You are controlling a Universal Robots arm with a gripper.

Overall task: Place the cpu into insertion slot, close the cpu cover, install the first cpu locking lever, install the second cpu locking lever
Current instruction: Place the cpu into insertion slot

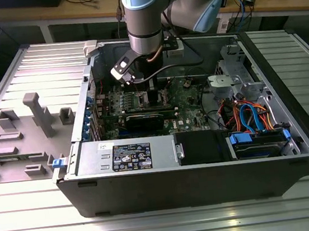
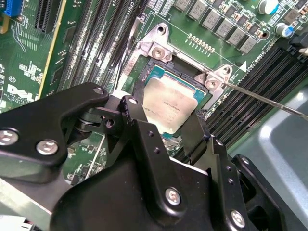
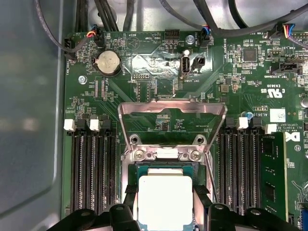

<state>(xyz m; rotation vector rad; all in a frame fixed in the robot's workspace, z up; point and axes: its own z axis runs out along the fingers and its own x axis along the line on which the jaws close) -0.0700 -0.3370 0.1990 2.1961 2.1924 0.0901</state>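
**Cpu gripped at the insertion slot, cover raised**

The jaws grasp the cpu [image 2: 171,108] [image 3: 166,197], a small flat square chip with a plain silver-grey metal top. Their black fingers [image 2: 134,110] [image 3: 131,204] sit against two opposite edges of it in both wrist views. The chip lies level in the mouth of the insertion slot [image 3: 144,155] [image 2: 159,50], a square socket with a silver metal rim. Whether it is fully seated cannot be told.

The cpu cover [image 3: 172,107], a thin square silver metal frame with a large window, stands raised at the socket's hinge edge, apart from the chip. The green motherboard [image 3: 144,72] shows through the window. A thin silver wire lever [image 2: 264,98] slants away from one corner of the rim.

Long black parallel memory slots [image 3: 91,168] flank the socket on two sides, and a green memory module [image 3: 272,178] stands in one of them. Beyond the cover lies a round silver coin cell [image 3: 108,62].

In the exterior view, the pale blue and silver arm [image 1: 142,15] reaches down into an open black computer case [image 1: 208,182]. The case rests on a ribbed aluminium worktop [image 1: 300,199]. Grey moulded fixtures [image 1: 36,113] stand on the exterior view's left of it.
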